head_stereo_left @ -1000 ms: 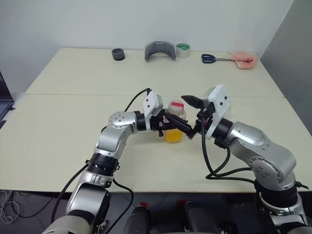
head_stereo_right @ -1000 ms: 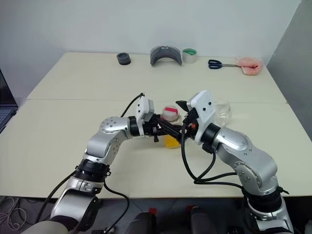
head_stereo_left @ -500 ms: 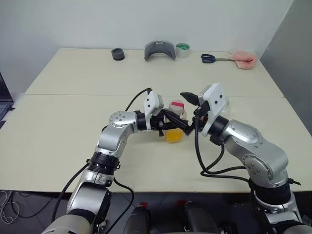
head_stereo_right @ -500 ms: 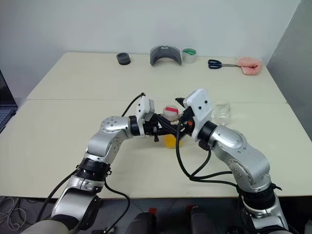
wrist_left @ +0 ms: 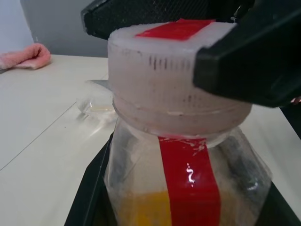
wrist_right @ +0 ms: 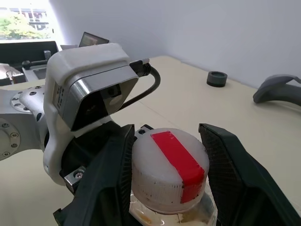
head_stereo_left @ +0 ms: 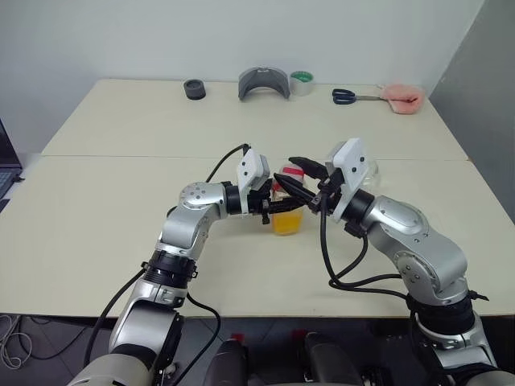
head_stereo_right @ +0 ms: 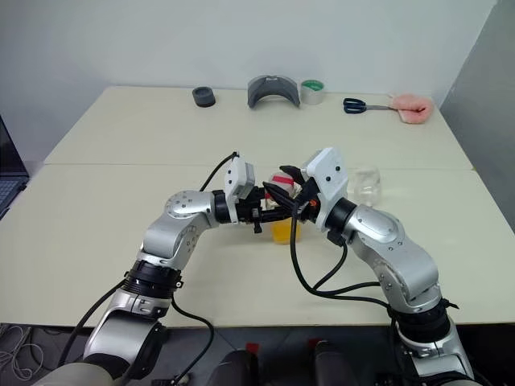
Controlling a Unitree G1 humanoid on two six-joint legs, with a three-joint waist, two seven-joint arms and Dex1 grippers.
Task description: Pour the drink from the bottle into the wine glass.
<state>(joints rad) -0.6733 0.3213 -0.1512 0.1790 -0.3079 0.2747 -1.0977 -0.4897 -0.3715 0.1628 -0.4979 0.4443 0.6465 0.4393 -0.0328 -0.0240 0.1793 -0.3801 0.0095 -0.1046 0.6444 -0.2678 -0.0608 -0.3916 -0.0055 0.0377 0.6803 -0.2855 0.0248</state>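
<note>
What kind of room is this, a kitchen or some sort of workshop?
Most likely a workshop or lab rather than a kitchen: a plain pale table against a bare white wall, with scissors, a roll of tape and a pink cloth along its far edge, and a laptop's corner off to one side.

The bottle point(wrist_left: 188, 179) is clear, glossy plastic with a shiny red label strip; its cap point(wrist_right: 169, 172) is matt white ribbed plastic under a red stripe. Both tools' fingers point(wrist_right: 113, 183) are matt black, finely textured plastic. The desk point(head_stereo_left: 121, 201) is smooth, matt cream. A pink cloth point(head_stereo_left: 401, 98) looks soft and fuzzy.
</note>
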